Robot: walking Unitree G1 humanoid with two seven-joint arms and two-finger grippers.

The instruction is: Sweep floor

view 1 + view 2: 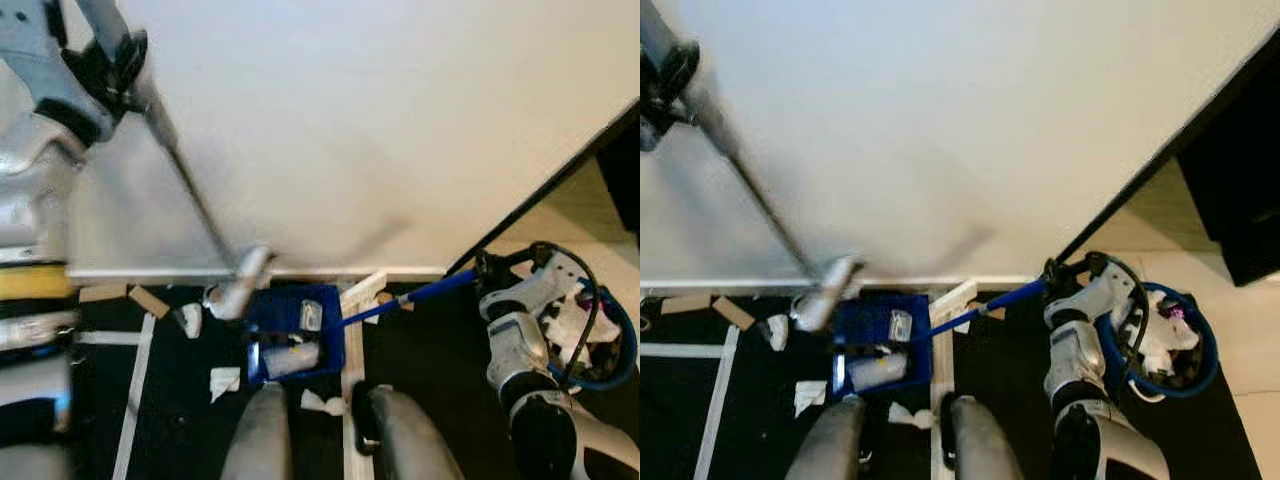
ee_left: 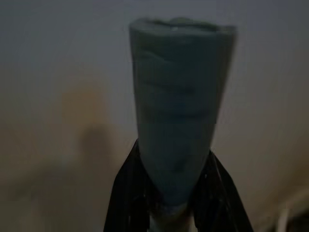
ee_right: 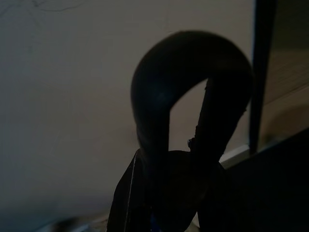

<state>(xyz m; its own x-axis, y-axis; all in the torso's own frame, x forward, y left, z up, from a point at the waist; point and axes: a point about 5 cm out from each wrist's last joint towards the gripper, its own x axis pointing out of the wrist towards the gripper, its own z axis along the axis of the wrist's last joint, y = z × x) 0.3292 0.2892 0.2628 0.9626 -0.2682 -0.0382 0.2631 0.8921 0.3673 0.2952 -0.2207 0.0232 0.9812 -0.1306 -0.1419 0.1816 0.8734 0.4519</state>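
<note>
Left claw (image 1: 112,62) up high on the left, clamped around the broom (image 1: 190,190) handle; left wrist view shows fingers (image 2: 126,193) pinching the grey grip end. Broom head (image 1: 240,285) down at the baseboard (image 1: 150,272), touching the dustpan's (image 1: 295,330) left edge. Right claw (image 1: 1055,272) low on the right, closed on the blue dustpan handle (image 1: 410,297); right wrist view shows the handle's loop (image 3: 188,96) between the fingers. Dustpan flat on the dark floor (image 1: 180,420) against the white wall (image 1: 350,120), a couple of clear plastic scraps (image 1: 292,357) inside. More scraps (image 1: 224,380) beside it on the floor, near the robot's feet (image 1: 260,435). Blurry.
</note>
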